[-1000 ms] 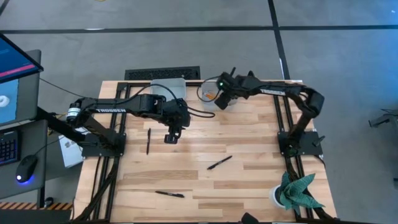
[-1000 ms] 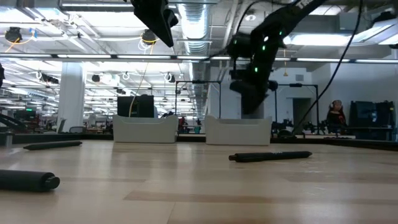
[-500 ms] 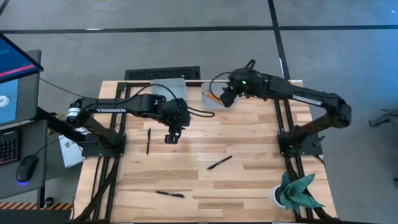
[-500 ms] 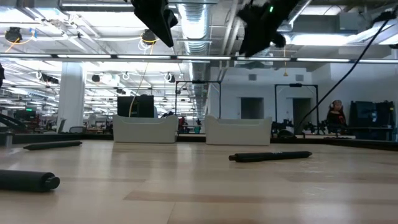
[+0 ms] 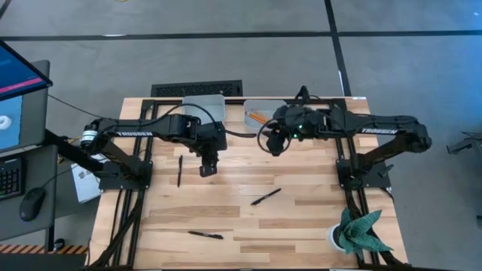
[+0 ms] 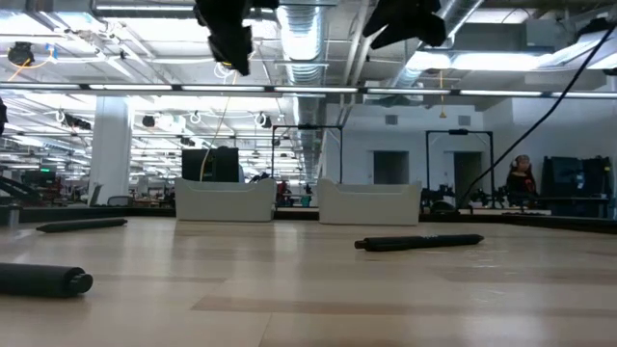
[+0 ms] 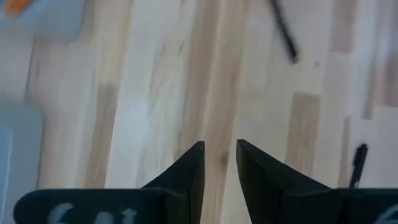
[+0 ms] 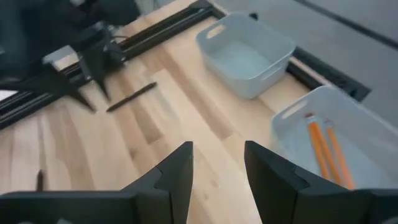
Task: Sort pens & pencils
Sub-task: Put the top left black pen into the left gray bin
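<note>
Three black pens lie flat on the wooden table: one (image 5: pixel 179 171) just left of my left gripper, one (image 5: pixel 265 196) mid-table, one (image 5: pixel 205 235) near the front edge. Two orange pencils (image 8: pixel 322 147) lie in the right-hand grey bin (image 5: pixel 260 113) at the far edge. The bin beside it (image 8: pixel 245 53) holds nothing. My left gripper (image 5: pixel 207 167) hangs above bare wood, pointing steeply down, open by a narrow gap (image 7: pixel 219 158) with nothing in it. My right gripper (image 5: pixel 275 143) is raised just in front of the pencil bin, open and empty (image 8: pixel 217 158).
A green plant in a white pot (image 5: pixel 354 233) stands at the table's near right corner. Black frame rails (image 5: pixel 128 188) run along both sides. Bare wood stretches between the pens.
My right gripper has risen from over the pencil bin and swung toward the near edge, and now hangs in front of the bin, still open. My left gripper has rolled about its own axis in place. The pens have stayed where they were.
</note>
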